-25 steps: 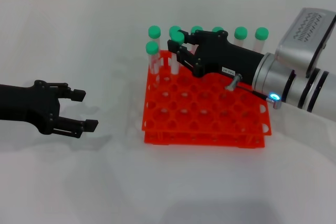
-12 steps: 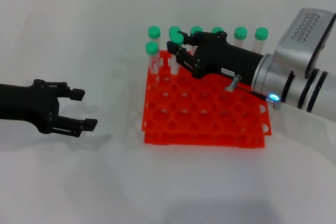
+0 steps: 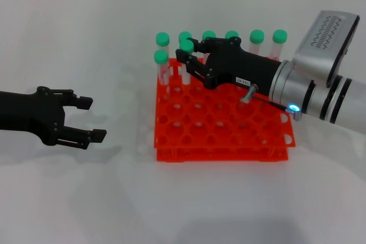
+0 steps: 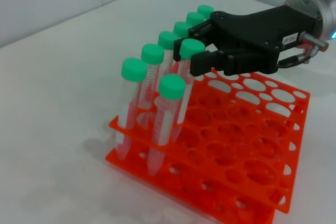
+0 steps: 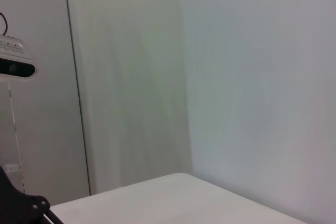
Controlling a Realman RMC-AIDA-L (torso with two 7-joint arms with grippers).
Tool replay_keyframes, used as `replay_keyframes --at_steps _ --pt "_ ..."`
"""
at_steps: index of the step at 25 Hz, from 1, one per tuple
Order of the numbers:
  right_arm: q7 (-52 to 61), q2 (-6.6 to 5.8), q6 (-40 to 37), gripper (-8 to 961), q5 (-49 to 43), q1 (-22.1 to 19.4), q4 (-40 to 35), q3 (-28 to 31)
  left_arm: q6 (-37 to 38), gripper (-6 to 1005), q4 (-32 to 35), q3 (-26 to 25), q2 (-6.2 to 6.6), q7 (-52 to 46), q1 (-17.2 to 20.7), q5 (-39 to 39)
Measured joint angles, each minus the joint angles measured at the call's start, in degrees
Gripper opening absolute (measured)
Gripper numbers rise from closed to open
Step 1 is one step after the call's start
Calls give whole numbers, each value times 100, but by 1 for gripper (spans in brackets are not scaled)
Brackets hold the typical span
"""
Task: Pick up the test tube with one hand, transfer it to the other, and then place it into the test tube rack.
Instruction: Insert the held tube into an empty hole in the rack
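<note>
The orange-red test tube rack (image 3: 229, 136) stands on the white table; it also shows in the left wrist view (image 4: 252, 174). My right gripper (image 3: 186, 53), with the white label, reaches over the rack's back left part. It is shut on the green-capped test tube (image 3: 186, 46), which stands upright in a second-row hole (image 4: 190, 51). The right gripper also shows in the left wrist view (image 4: 198, 51). My left gripper (image 3: 88, 119) is open and empty, low over the table, left of the rack.
Several more green-capped tubes (image 3: 256, 37) fill the rack's back row. One more tube (image 3: 161, 57) stands at the left end of the second row. The right wrist view shows a wall and a table edge.
My right gripper has moved a little left and to the front with the tube. The rack and its tubes have shifted slightly the same way. The left arm has not moved.
</note>
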Motion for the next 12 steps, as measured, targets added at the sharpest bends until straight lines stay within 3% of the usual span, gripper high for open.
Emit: replay_keyframes --at_steps 12 --pt "0 0 -12 264 -6 4 -13 -7 9 881 0 0 -2 0 0 0"
